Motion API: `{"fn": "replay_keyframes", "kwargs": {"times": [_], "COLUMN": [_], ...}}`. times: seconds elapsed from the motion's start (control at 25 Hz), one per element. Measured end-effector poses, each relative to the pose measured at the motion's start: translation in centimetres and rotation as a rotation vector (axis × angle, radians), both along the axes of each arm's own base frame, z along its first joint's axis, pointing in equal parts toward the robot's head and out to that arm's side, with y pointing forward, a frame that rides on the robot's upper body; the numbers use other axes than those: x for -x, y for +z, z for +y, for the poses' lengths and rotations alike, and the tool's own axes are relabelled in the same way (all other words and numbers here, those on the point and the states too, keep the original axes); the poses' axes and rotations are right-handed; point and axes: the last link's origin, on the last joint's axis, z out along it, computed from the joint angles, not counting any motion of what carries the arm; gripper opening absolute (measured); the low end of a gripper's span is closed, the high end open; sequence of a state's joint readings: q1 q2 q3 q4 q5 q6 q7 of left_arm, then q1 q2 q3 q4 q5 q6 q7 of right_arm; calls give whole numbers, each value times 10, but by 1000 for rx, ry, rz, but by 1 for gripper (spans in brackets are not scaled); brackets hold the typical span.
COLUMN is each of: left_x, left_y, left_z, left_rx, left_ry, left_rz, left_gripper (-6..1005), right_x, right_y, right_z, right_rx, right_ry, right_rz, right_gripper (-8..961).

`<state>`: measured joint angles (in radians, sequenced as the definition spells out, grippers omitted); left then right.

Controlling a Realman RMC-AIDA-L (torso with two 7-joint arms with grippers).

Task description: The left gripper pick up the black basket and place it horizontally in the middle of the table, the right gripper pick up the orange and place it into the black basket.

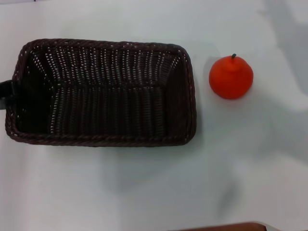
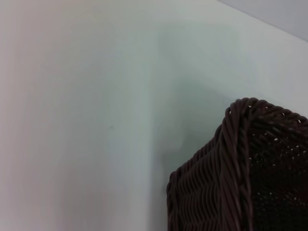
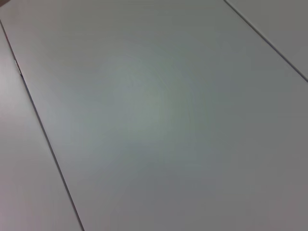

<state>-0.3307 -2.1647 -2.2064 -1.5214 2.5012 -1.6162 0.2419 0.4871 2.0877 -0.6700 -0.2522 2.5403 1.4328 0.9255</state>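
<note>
The black basket (image 1: 101,91) lies lengthwise across the white table (image 1: 144,192), left of centre in the head view, with nothing inside it. My left gripper (image 1: 8,94) shows only partly at the view's left edge, closed over the basket's left short rim. One corner of the basket (image 2: 240,168) shows close up at the lower right of the left wrist view. The orange (image 1: 231,77) stands upright on the table to the right of the basket, just clear of it. My right gripper is out of view, and its wrist view shows only pale surface.
A brown, round-ended thing (image 1: 226,227) shows at the near side. Thin seam lines (image 3: 43,130) cross the pale surface in the right wrist view. White tabletop lies in front of the basket and around the orange.
</note>
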Motion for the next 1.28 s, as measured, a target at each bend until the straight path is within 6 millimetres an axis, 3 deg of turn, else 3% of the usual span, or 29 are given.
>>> {"fn": "replay_keyframes", "kwargs": {"times": [0.2, 0.44, 0.68, 0.84, 1.0, 1.28], "left_x": [2, 5, 4, 5, 11, 18], "left_y": [-5, -3, 17, 49, 77, 97], "left_z": [0, 1, 2, 2, 3, -3], "left_rx": [26, 30, 3, -95, -276, -563], "left_ry": [11, 11, -4, -49, -130, -383], "left_rz": [-9, -18, -35, -47, -110, -195], "left_gripper": [169, 384, 601, 675, 749, 909], "right_x": [1, 2, 0, -5, -8, -9], "right_y": [0, -1, 1, 6, 8, 3], "right_z": [-1, -2, -7, -16, -29, -45], "right_rx": [-2, 5, 15, 38, 177, 559], "right_ry": [8, 15, 26, 31, 77, 106], "right_rz": [3, -7, -54, -121, -234, -341], "right_gripper": [924, 924, 925, 925, 925, 925]}}
